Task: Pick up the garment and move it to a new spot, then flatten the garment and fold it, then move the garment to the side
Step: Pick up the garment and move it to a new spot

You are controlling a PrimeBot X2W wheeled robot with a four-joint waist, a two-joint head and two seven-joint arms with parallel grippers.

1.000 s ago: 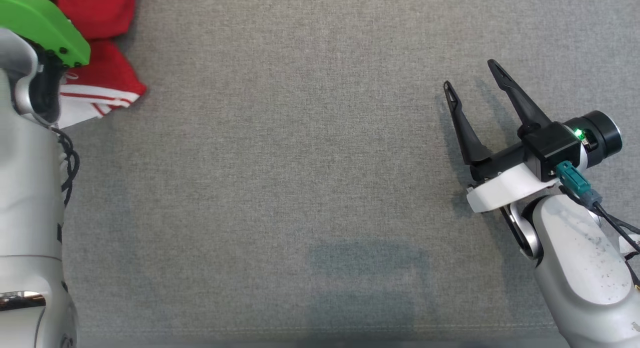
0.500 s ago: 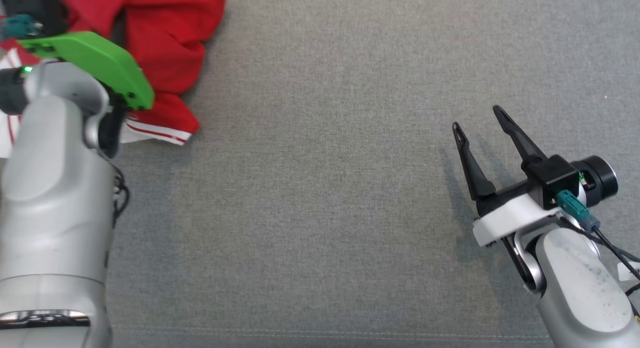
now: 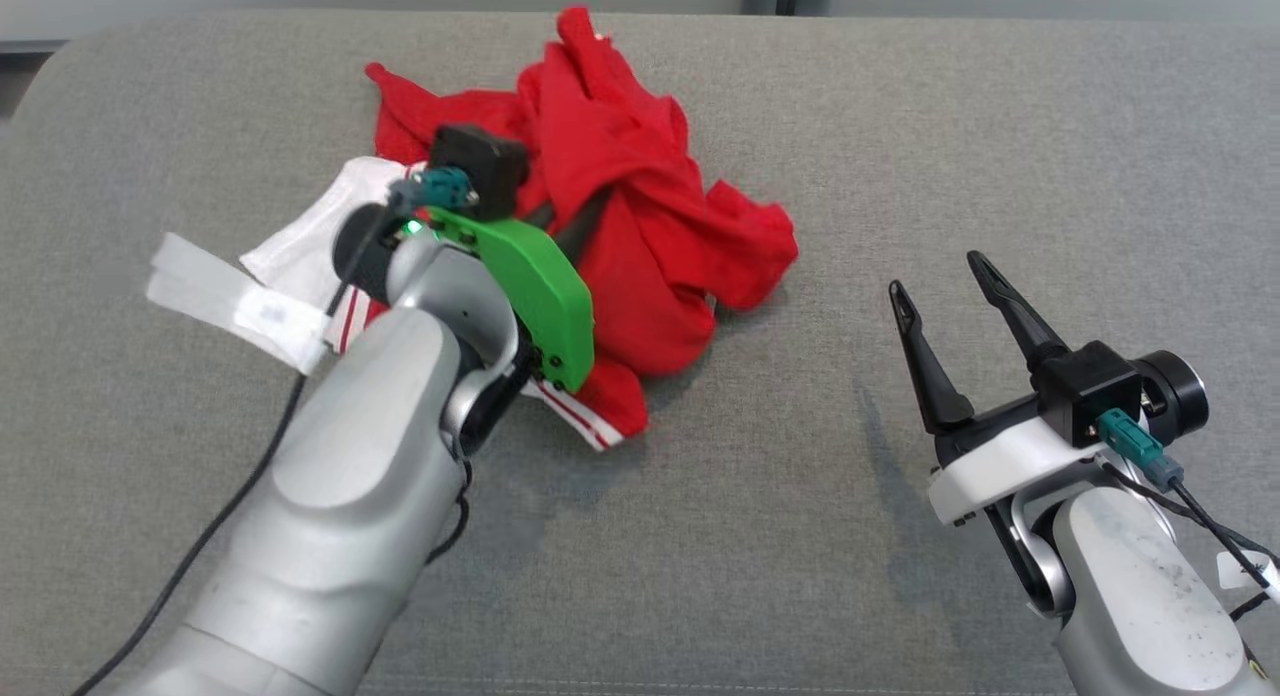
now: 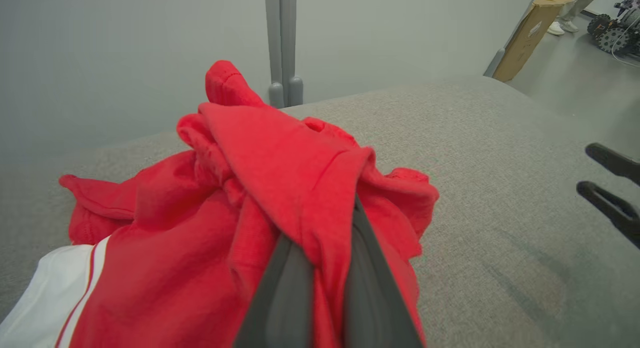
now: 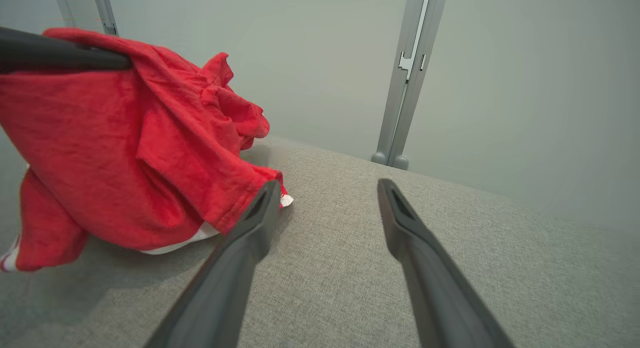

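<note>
The garment (image 3: 650, 236) is a crumpled red top with a white panel and red stripes. It hangs partly lifted over the grey cushioned surface (image 3: 720, 536), left of centre. My left gripper (image 3: 585, 211) is shut on a fold of it, the tips buried in cloth. In the left wrist view the red fabric (image 4: 280, 188) drapes over the two closed fingers (image 4: 290, 293). My right gripper (image 3: 938, 276) stands open and empty to the right, apart from the cloth. Its wrist view shows the garment (image 5: 125, 138) just left of the spread gripper (image 5: 328, 184).
A white paper tag (image 3: 235, 301) hangs by the left arm's cable. Grey wall and metal posts (image 5: 407, 78) stand behind the surface's rounded back edge. A cardboard box (image 4: 525, 43), a person's feet (image 4: 560, 27) and a wheeled machine (image 4: 620, 18) are far off.
The head camera has tilted up, shifting the whole picture. My left gripper has carried the garment to the right, closer to the right gripper, which keeps its pose, still open.
</note>
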